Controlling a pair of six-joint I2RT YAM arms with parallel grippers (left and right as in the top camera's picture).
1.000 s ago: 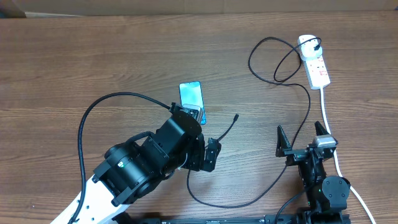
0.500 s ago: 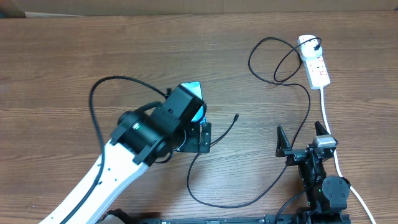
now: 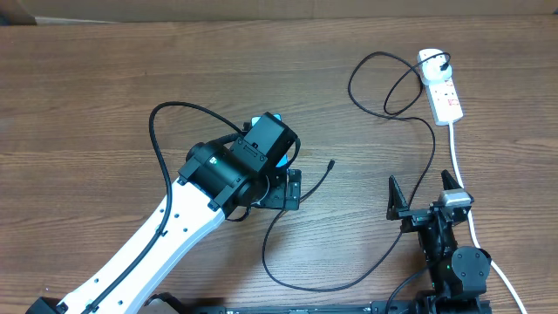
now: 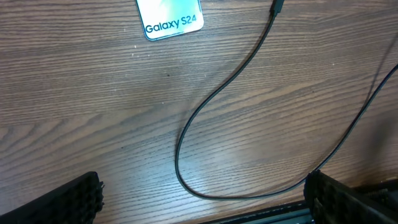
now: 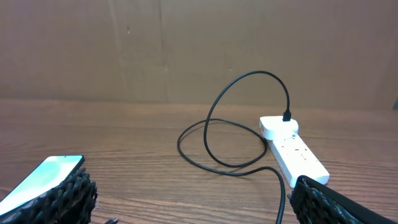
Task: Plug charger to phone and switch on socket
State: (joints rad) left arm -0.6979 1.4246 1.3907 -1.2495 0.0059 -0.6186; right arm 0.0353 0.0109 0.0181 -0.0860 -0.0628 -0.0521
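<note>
Wood-grain table [image 3: 105,96], all items lying flat on it. Phone [image 4: 171,18] is screen up near the table centre, with its long axis running away from the robot base. The edge with the white text faces the base. In the overhead view the left arm covers most of it. Charger [image 3: 433,144] runs in loose loops. Its connector tip [image 3: 331,163] lies free on the wood just right of the phone, not touching it, and points away from the base and slightly right, not at the phone. Socket [image 3: 443,87] is at the far right, long axis also away from the base, with its white lead leaving the near end. The charger's white plug is seated in the farthest outlet. Left gripper [image 4: 202,180] hangs near the phone's text edge, jaws spread wide, nothing between them. Right gripper [image 3: 423,196] sits near the base, well apart from the socket, jaws likewise spread and empty.
</note>
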